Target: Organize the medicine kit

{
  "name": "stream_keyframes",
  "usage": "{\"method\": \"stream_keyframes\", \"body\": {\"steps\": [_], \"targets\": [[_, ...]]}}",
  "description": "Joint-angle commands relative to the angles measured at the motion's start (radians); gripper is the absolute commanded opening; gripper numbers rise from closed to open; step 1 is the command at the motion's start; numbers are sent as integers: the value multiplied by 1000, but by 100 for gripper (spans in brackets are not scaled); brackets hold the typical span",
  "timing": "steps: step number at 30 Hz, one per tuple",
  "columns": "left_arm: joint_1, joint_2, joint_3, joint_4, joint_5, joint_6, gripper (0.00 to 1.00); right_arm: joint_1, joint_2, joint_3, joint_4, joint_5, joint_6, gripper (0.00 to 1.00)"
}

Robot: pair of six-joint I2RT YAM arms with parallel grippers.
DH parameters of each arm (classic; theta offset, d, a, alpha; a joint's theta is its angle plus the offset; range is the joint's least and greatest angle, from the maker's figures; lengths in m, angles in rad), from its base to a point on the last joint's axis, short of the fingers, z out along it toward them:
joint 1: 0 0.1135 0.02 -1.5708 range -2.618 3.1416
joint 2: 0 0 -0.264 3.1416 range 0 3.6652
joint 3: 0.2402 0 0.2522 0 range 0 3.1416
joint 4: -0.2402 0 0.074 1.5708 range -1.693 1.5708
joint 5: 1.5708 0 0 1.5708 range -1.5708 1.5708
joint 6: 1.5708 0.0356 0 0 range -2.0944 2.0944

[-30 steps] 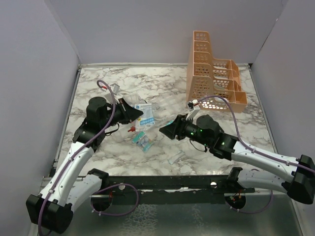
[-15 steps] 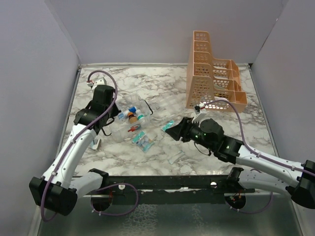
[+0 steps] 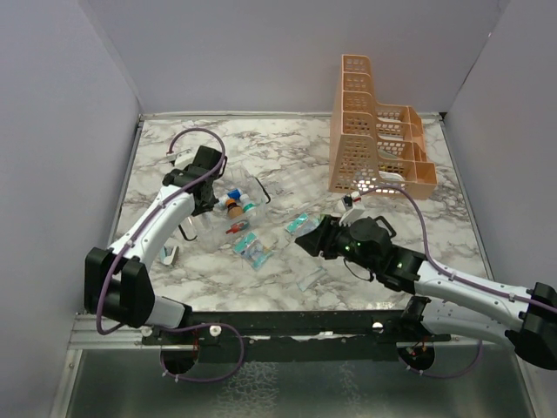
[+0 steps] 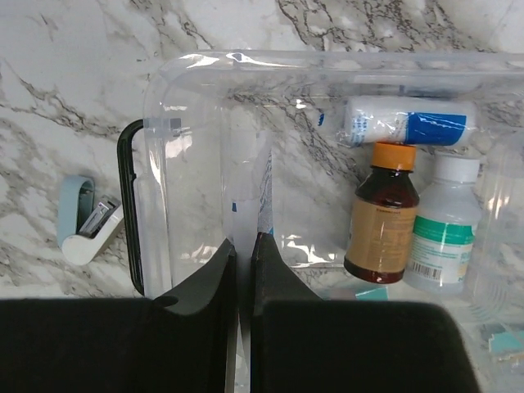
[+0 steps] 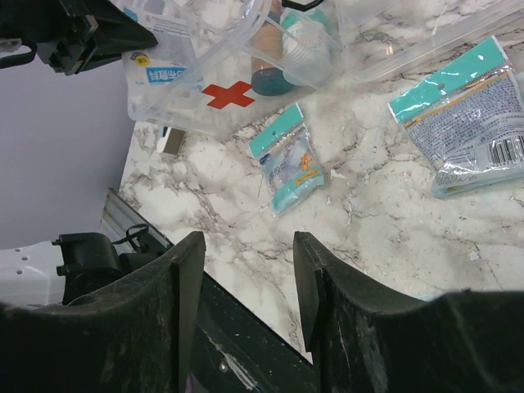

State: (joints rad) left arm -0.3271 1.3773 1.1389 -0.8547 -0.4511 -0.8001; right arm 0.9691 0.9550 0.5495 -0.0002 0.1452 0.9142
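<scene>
On the left half of the marble table (image 3: 287, 152), a clear medicine case (image 4: 196, 147) is seen, and a thin clear packet with white-and-blue print is pinched between the almost touching fingers of the left gripper (image 4: 244, 250), which is closed on that packet over the handle end of the case. Inside the case, at its right side in the left wrist view, a white-and-blue bandage roll (image 4: 407, 123) is laid crosswise above a brown bottle (image 4: 382, 217) with an orange cap and a white bottle (image 4: 443, 229) with a green label, the two bottles lying side by side and touching. A light-blue nail clipper (image 4: 86, 221) is seen on the table just outside the case, on the handle side. The right gripper (image 5: 246, 246) is held above the table near the middle, its fingers spread well apart with nothing between them. Below it, in the right wrist view, a small teal packet (image 5: 286, 160) is seen near the red cross (image 5: 228, 95) printed on the case, and a larger teal-topped packet (image 5: 467, 115) is seen apart to the right. A clear flat packet (image 3: 312, 279) is seen nearer the arm bases. An orange basket organiser (image 3: 374, 139) is stood at the far right corner, well apart from the case
</scene>
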Motion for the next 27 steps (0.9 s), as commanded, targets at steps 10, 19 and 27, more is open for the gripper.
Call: {"method": "stream_keyframes", "body": {"steps": [10, 19, 27], "targets": [[1, 201, 51, -54, -102, -74, 0, -1, -27, -46, 47, 15, 28, 47], [1, 298, 99, -50, -27, 68, 15, -1, -36, -51, 46, 25, 20, 47], [0, 247, 108, -49, -3, 96, 53, -2, -42, -59, 53, 20, 16, 47]]}}
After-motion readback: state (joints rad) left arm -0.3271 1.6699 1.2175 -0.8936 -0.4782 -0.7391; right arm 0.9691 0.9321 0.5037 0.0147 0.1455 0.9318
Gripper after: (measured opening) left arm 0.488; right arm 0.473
